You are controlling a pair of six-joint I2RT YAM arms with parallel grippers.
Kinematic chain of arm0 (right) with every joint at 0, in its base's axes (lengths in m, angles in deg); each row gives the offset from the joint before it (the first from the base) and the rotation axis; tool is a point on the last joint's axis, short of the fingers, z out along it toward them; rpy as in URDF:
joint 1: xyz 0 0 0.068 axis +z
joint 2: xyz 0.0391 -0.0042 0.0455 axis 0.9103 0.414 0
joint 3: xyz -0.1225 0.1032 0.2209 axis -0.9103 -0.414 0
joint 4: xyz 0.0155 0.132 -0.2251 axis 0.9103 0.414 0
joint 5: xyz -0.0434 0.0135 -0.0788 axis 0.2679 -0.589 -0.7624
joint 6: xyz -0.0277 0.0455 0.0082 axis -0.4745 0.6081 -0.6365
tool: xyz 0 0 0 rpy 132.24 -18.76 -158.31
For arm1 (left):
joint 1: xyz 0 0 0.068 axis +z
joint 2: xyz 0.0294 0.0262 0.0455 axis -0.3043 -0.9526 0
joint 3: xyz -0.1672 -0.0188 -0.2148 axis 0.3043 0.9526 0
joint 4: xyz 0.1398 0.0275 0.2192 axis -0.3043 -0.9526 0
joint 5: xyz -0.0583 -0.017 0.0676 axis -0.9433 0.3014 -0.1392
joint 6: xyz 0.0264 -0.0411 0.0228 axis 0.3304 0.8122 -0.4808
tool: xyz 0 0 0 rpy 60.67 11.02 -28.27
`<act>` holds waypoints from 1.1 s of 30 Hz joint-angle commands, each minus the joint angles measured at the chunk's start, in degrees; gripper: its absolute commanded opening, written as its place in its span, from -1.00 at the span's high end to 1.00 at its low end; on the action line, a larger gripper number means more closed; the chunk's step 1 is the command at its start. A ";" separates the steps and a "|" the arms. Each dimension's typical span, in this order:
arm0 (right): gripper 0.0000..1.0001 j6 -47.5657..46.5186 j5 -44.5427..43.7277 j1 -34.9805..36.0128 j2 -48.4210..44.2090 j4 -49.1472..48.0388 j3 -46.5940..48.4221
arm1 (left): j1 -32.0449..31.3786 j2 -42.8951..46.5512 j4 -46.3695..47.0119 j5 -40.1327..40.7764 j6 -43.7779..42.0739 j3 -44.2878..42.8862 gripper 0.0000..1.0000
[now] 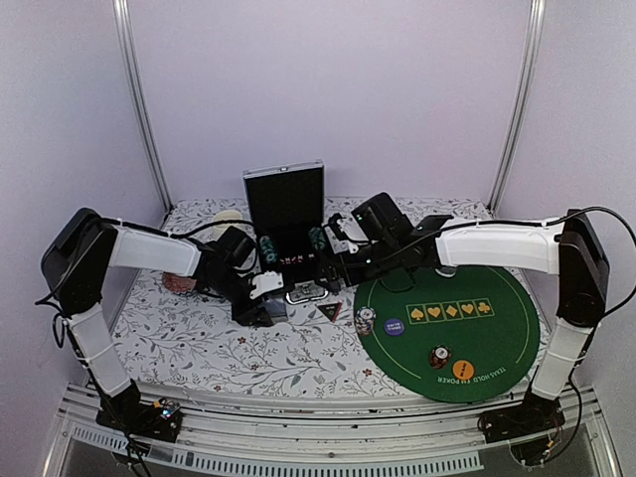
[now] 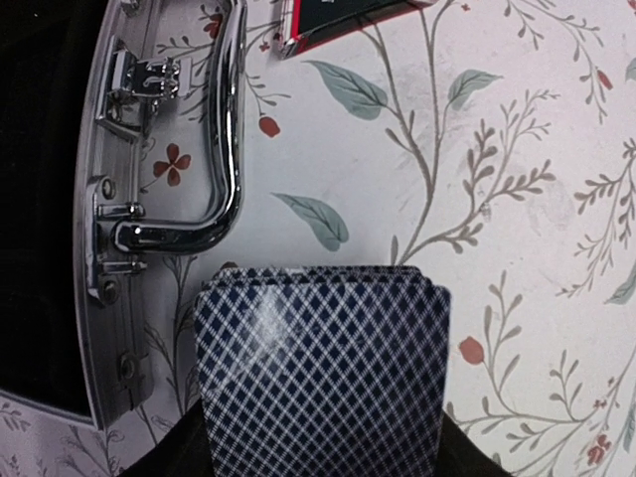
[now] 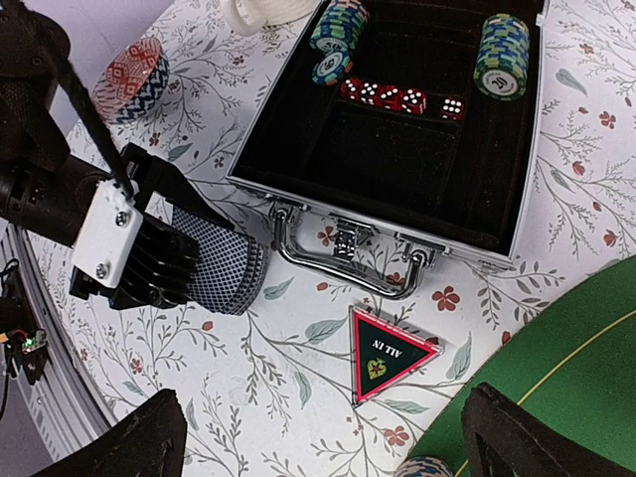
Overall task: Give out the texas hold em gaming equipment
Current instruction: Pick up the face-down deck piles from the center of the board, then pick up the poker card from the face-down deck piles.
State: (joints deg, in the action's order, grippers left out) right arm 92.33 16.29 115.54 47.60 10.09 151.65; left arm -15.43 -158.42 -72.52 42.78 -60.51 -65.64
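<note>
A deck of blue-grey lattice-backed playing cards (image 2: 318, 368) sits between the jaws of my left gripper (image 1: 268, 298), which is shut on it just in front of the case handle (image 2: 214, 149). From the right wrist view the deck (image 3: 221, 263) looks slightly fanned and low over the tablecloth. My right gripper (image 3: 328, 442) hangs open above the dark triangular marker (image 3: 388, 353) with nothing between its fingers. Chip stacks (image 3: 502, 55) and red dice (image 3: 397, 97) lie in the open case (image 3: 527, 169). On the green mat (image 1: 497, 333) are chip stacks (image 1: 366, 320), a purple disc (image 1: 395, 326) and an orange disc (image 1: 462, 371).
A cream mug (image 1: 231, 217) stands behind the case at the left. A round red-and-blue patterned object (image 3: 134, 79) lies on the floral cloth left of the case. The case lid (image 1: 285, 194) stands upright at the back.
</note>
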 commanded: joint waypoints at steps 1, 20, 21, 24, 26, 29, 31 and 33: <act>-0.98 1.49 -0.16 -1.05 -2.61 -1.95 -1.14 | -0.99 4.26 -1.48 4.11 -0.57 1.84 -0.03; -0.98 9.25 24.02 -1.55 4.33 -21.32 1.23 | -6.70 19.98 -4.89 8.50 -3.64 -2.26 -0.01; -0.98 10.14 24.70 -1.55 4.96 -22.20 1.38 | -6.74 20.44 -4.91 8.27 -3.66 -2.56 -0.01; -0.98 11.67 25.89 -1.40 7.40 -23.09 2.71 | -6.75 21.89 -4.47 7.19 -3.87 -2.49 -0.01; -0.98 11.79 26.49 -0.98 9.03 -22.93 4.44 | -6.80 22.49 -4.30 6.76 -3.87 -2.35 -0.01; -0.98 11.52 27.35 -0.33 11.30 -22.86 6.47 | -6.84 23.01 -4.14 6.74 -3.98 -2.36 -0.01; -0.98 11.76 27.85 -0.13 12.65 -22.97 7.50 | -6.83 23.20 -3.99 6.39 -3.92 -2.27 -0.01; -0.98 12.07 28.30 -0.02 13.67 -23.38 8.18 | -6.84 23.30 -3.83 5.79 -3.93 -2.25 -0.01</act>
State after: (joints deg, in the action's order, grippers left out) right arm 103.44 42.30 114.78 58.98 -11.09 157.20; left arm -21.35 -136.41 -76.63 50.01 -63.77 -66.86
